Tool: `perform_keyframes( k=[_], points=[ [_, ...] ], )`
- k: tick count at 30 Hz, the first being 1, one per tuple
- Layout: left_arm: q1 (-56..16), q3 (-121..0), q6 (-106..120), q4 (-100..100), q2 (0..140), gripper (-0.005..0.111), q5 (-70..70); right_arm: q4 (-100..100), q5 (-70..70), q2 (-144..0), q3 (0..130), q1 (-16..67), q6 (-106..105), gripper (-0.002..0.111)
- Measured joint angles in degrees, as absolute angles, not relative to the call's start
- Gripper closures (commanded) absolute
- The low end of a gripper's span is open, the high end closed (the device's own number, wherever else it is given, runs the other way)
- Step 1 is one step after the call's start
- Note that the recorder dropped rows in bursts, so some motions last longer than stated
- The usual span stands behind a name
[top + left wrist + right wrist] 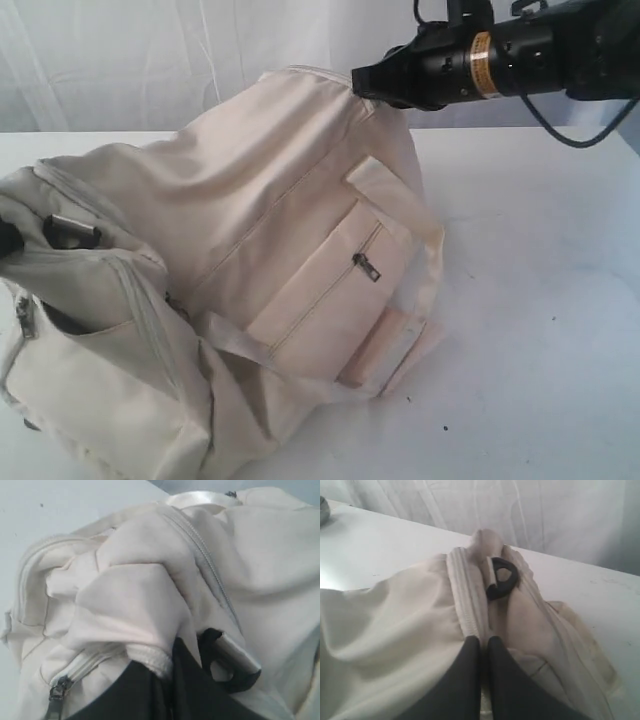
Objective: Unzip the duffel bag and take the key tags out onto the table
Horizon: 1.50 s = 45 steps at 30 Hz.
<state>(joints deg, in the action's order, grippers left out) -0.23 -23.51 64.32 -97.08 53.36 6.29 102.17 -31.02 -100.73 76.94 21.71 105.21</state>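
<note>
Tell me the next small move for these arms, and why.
Probably move both grippers together to shift the lifted duffel bag and lay it down, then let go: both are pinched shut on its fabric, the zipper looks closed, and no key tags show.

The exterior camera looked down on the duffel bag (300,230) from nearby; both wrist cameras sat closer, at opposite ends.

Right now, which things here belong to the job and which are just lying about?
Job: duffel bag, table, left gripper and right gripper, both pinching the bag; key tags not in sight.
Lying about: white curtain behind; a grey thing, too cropped to identify.
</note>
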Motion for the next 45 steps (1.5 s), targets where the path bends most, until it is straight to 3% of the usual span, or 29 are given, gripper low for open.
perform_keyframes(
  k=[18,30,34,37,40,41,45],
  points=[
    [-0.2,-28.7,73.4,-83.2,54.3,0.107,-0.4,102.2,-62.8,-85.8,62.2,12.2,108.8,0.108],
    [-0.2,-33.2,76.1,-82.7,62.6,0.107,0.0,102.2,-66.3,-79.9,54.4,12.1,108.4,0.108],
    [-0.2,-33.5,76.1,-82.5,62.9,0.106,-3.4,102.2,-66.5,-79.8,53.6,12.1,108.4,0.095],
    [-0.2,-33.6,76.1,-82.5,62.7,0.096,-5.5,101.3,-67.6,-79.2,53.5,12.1,107.9,0.072],
    [-0.2,-33.6,76.1,-82.5,62.2,0.078,-5.1,100.7,-66.4,-78.7,53.5,12.1,106.3,0.05],
    [-0.2,-33.7,76.1,-82.5,61.9,0.07,-5.0,100.7,-65.6,-78.7,53.5,12.1,106.2,0.046],
    [-0.1,-34.2,76.1,-82.8,60.6,0.042,-2.9,100.6,-63.0,-78.7,53.5,12.1,104.8,0.045]
  ],
)
